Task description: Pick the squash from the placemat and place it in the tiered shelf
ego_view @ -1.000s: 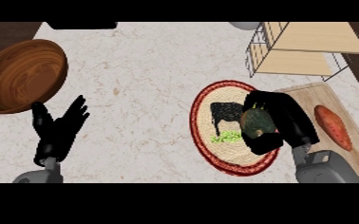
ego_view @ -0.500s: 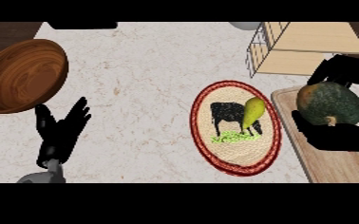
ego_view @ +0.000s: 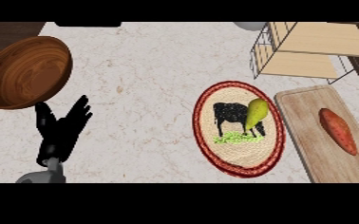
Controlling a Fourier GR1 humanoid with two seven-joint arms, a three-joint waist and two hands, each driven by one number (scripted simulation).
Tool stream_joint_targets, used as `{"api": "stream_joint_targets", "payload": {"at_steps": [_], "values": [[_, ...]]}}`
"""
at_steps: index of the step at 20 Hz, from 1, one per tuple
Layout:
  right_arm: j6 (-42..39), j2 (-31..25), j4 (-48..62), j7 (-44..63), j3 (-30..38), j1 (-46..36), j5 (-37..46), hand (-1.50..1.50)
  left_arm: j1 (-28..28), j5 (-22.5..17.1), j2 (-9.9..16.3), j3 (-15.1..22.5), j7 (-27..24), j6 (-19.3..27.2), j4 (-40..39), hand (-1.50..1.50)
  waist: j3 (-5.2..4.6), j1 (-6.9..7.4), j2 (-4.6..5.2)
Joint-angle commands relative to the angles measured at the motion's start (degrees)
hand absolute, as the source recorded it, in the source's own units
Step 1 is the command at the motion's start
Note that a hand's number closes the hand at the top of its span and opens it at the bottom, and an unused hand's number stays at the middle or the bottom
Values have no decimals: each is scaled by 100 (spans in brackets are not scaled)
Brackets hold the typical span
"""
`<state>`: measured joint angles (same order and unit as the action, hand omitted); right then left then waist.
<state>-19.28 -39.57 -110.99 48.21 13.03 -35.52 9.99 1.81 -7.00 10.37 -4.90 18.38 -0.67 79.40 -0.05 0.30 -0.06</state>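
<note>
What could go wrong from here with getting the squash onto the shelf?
The squash is out of view. The tiered shelf has wire sides that a carried squash might catch on. The right hand is out of view; only the left hand shows, resting far from the placemat.

pear [ego_view: 256,112] yellow-green | placemat [ego_view: 239,129] red-rimmed, black cow | shelf [ego_view: 301,50] seemingly tan

A yellow-green pear [ego_view: 256,112] lies on the round cow-patterned placemat [ego_view: 238,163], near the wire tiered shelf [ego_view: 301,52].
</note>
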Motion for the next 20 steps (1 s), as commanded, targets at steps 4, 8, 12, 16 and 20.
{"api": "stream_joint_targets", "payload": {"at_steps": [4, 8, 12, 16, 20], "values": [[-130, -422, 1715, -652, 442, -929, -16, 150, -70, 71, -79, -2, -329, -71, -222, 0, 2, 30, 19], [197, -438, 2784, -1415, 121, -1447, 587, 150, 316, 76, -132, -5, -23, 64, -236, 0, 3, 63, 31], [-406, -911, 4009, -1928, 247, -2044, 353, 150, 140, 116, -62, -18, -255, -91, -408, 0, 2, 77, 36], [-374, -877, 4737, -2571, -133, -2289, 803, 150, 171, 62, 11, -43, -2, -96, -60, 0, 4, 106, 32], [-41, -608, 4867, -3000, -292, -2058, 1134, 150, -42, -58, 37, -141, -208, -285, -134, 0, 4, 63, 16]]}}
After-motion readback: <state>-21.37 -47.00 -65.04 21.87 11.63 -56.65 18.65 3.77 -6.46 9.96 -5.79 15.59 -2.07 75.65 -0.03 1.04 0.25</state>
